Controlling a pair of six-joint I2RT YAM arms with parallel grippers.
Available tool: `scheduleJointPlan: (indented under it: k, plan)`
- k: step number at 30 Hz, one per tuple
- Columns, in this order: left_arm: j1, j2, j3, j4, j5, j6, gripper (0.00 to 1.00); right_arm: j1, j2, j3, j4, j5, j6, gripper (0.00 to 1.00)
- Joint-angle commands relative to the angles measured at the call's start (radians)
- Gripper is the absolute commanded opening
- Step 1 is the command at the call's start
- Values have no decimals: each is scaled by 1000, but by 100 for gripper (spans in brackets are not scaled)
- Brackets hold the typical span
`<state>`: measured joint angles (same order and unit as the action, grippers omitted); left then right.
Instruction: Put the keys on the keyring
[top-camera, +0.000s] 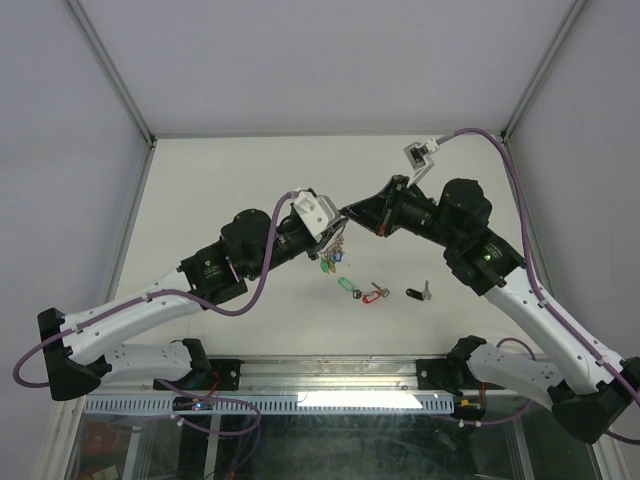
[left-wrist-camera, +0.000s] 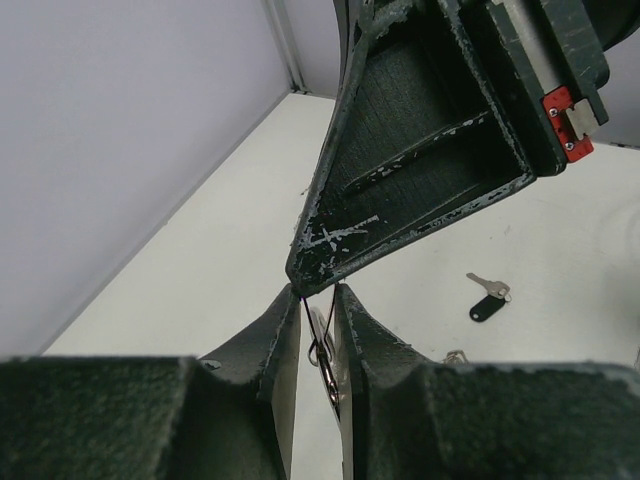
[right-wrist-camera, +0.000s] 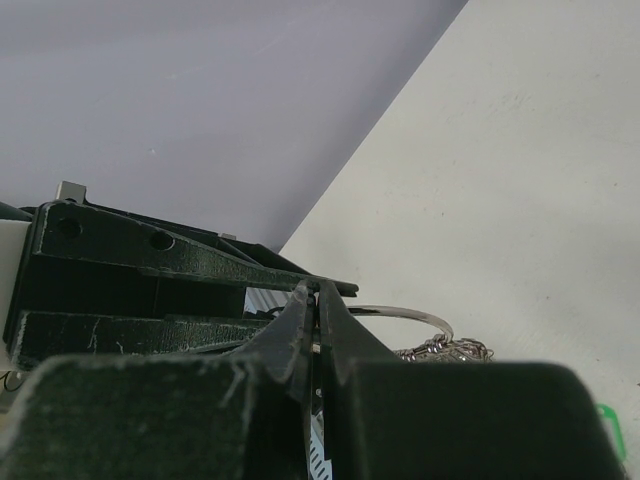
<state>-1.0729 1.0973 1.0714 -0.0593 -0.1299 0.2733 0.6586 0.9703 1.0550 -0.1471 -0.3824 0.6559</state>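
Pinching the keyring (top-camera: 334, 252) in my closed right tool (right-wrist-camera: 316, 290), my left tool still part open around it; three keys (top-camera: 374, 293) wait unthreaded on the tabletop (top-camera: 230, 170).

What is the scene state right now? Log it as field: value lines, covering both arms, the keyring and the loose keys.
left gripper: fingers part open around the keyring, above the table
right gripper: fingers shut on the same ring, tip to tip with the left
bunch of tagged keys: hanging from the keyring
green-tag key: loose on the table
red-tag key: on the table beside the green-tag key
black-tag key: on the table, apart, toward the right arm
loose keys threaded: none yet
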Motion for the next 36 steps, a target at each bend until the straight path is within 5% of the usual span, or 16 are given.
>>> scheduleJointPlan:
  k: [1,27,36]
  plan:
    - [-10,-1,44,49,23,-2,17,-4,-35,16,89,1,13,0]
    - [-15,9,44,45,30,4,23,-7,-45,8,110,10,18,0]
    - [-15,1,45,44,22,4,12,-8,-38,5,110,3,19,0]
